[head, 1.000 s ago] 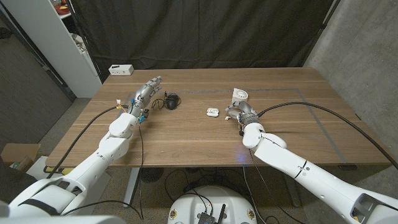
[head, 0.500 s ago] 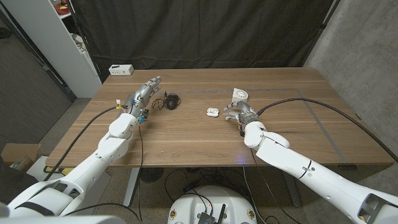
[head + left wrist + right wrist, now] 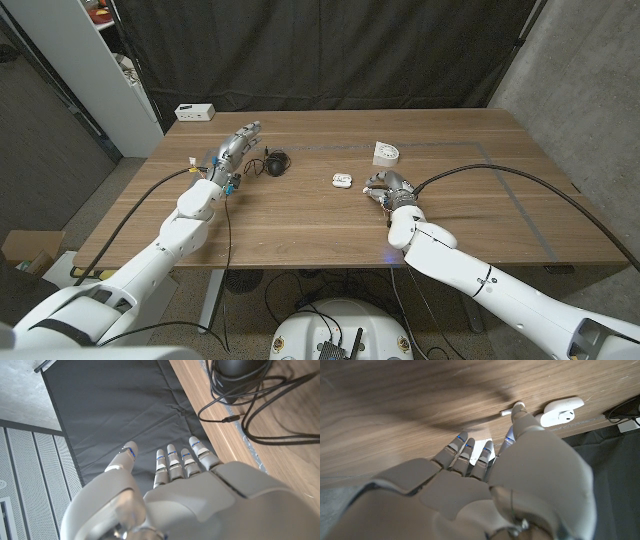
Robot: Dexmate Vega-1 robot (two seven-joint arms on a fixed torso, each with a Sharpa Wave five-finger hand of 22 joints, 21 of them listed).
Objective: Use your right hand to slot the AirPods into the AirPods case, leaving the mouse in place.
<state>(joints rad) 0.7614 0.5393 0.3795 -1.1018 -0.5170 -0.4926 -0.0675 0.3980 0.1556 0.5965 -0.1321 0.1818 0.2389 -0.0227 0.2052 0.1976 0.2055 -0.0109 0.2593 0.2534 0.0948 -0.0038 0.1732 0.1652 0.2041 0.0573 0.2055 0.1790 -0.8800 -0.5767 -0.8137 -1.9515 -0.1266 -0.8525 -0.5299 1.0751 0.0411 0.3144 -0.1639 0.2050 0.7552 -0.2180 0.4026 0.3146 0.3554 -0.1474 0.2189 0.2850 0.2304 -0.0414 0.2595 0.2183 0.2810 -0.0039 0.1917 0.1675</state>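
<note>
The white AirPods case (image 3: 341, 180) lies open at mid-table, also in the right wrist view (image 3: 562, 410). My right hand (image 3: 386, 188) stands just right of it, fingers curled down toward the wood (image 3: 485, 485). A thin white AirPod stem (image 3: 506, 411) lies on the table at my right thumb tip, on the side away from the case. A white patch (image 3: 479, 454) shows among the curled fingers; I cannot tell what it is or whether it is held. The black mouse (image 3: 277, 160) (image 3: 240, 367) sits left of the case. Beside it, my left hand (image 3: 230, 155) (image 3: 180, 490) has straight, empty fingers.
A white round object (image 3: 386, 153) stands just behind my right hand. The mouse's cable (image 3: 260, 415) loops on the wooden table (image 3: 300, 225). A small white box (image 3: 195, 112) sits at the far left corner. A black curtain hangs behind the table.
My right hand has drawn back from the white round object toward the near edge, uncovering it, and its fingers have curled lower. The left hand, mouse and case have not moved.
</note>
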